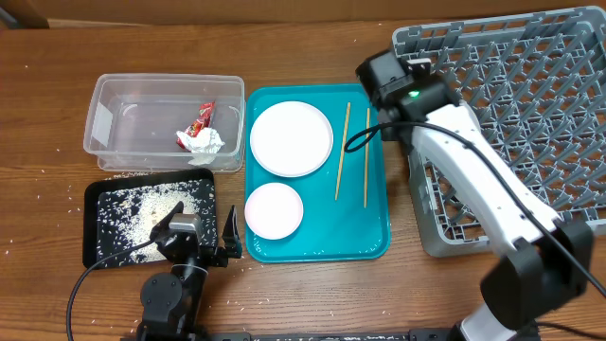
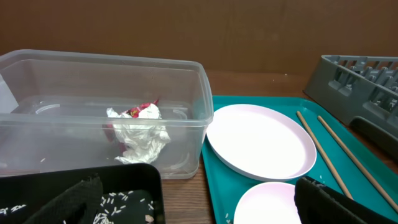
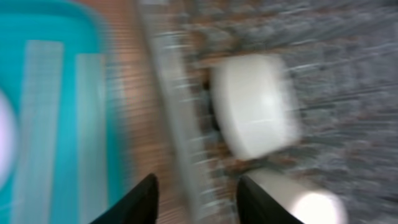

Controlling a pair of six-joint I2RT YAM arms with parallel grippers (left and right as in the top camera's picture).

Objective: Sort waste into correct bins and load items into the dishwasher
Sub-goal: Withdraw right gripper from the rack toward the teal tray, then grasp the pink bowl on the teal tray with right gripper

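While print on the wrapper (image 2: 138, 129) is unreadable, left tool (image 1: 199, 225) and right tool (image 3: 198, 186) — both gape empty

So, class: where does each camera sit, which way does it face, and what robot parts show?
Overhead: above the table, looking down; left arm, right arm show.
Left wrist: low, facing clear tub and white plate; fingers below.
Right wrist: blurred, above grey rack edge; fingers below.
Shared: overhead and left wrist show the plate.
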